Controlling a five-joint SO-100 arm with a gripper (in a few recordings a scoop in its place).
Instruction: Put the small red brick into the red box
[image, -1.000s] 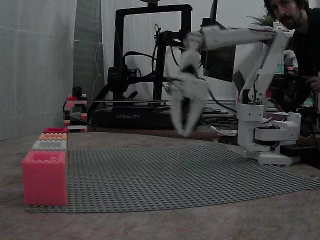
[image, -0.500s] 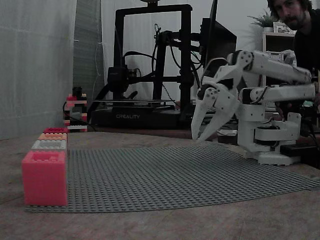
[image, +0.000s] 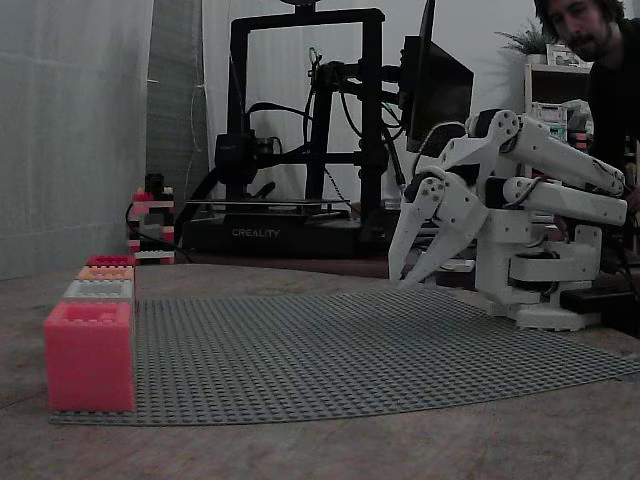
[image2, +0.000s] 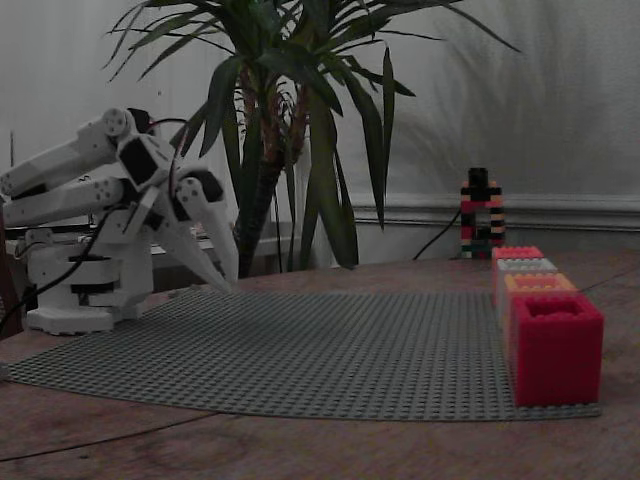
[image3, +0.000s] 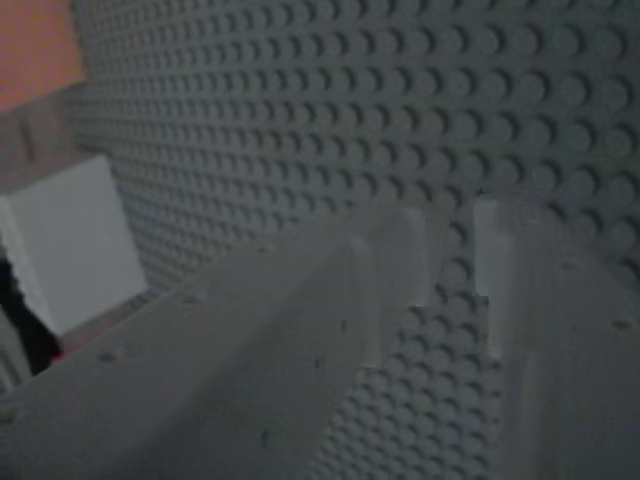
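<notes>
The claw (image: 408, 280) hangs shut and empty, its two fingers closed together with tips just above the far edge of the grey studded baseplate (image: 360, 345) on the bench (image: 330, 450), close to the white arm's base. In the other fixed view the claw (image2: 228, 283) is well apart from the red box (image2: 555, 348), which stands nearest the camera in a row of boxes at the baseplate's right edge. I cannot make out the small red brick.

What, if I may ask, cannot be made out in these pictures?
Red box inside: its own walls hide the contents in both fixed views.
Gripper tips: blurred in the wrist view, too close to the lens.
</notes>
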